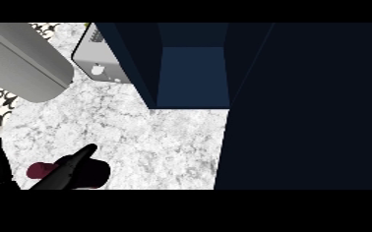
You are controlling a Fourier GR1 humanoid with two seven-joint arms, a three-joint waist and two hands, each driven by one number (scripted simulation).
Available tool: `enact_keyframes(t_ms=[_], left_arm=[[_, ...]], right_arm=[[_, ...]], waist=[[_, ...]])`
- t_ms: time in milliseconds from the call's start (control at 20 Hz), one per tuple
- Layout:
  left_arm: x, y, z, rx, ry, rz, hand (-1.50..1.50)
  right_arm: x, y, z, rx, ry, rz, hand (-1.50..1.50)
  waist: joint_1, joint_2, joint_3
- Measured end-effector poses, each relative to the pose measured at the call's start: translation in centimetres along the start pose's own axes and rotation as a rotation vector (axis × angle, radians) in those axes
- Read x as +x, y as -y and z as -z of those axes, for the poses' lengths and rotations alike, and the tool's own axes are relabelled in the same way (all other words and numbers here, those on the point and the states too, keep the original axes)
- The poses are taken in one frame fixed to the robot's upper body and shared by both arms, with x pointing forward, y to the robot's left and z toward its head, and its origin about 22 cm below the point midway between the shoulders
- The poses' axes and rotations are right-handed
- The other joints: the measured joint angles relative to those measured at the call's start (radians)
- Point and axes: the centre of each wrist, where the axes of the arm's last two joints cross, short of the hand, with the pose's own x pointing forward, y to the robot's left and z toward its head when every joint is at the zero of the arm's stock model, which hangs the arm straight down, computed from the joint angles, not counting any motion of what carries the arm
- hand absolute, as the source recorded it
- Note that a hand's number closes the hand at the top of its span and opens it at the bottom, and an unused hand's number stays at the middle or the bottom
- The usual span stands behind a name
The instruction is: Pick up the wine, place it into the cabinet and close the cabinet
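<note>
From the head view I had the dark navy cabinet (193, 73) open ahead of me, its lit inner compartment sitting at about twelve o'clock. A wide, dark door panel (298, 108) filled everything from one through five o'clock and blocked my sight of the counter on that side. The white marbled counter (160, 132) ran bare between the cabinet's mouth and my hand.

Down at seven o'clock, one black hand (73, 169) came in from the lower edge, its fingers reaching over the wine (40, 169). The bottle's dark red end and much of its dark body showed past the fingers. I could not tell which hand it was from the frame alone.

At ten o'clock lay a grey cylinder (33, 64), cut off by the left edge. Just beside it, at eleven o'clock, a silver box-shaped appliance (98, 61) leaned against the cabinet's side wall, too partial for me to name.
</note>
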Motion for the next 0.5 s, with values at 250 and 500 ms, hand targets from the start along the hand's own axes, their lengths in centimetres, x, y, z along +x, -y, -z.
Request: enact_keyframes(t_ms=[250,500], left_arm=[[-2.1,-0.4,-0.3,0.017,-0.033,0.01,-1.5],[-4.6,-1.0,-0.6,0.04,-0.06,0.02,-1.5]], right_arm=[[0.5,-0.1,0.2,0.001,0.007,0.002,-1.5],[0.9,0.3,0.3,-0.022,0.023,0.0,-1.5]], waist=[[0.0,0.0,0.0],[0.001,0.0,-0.001]])
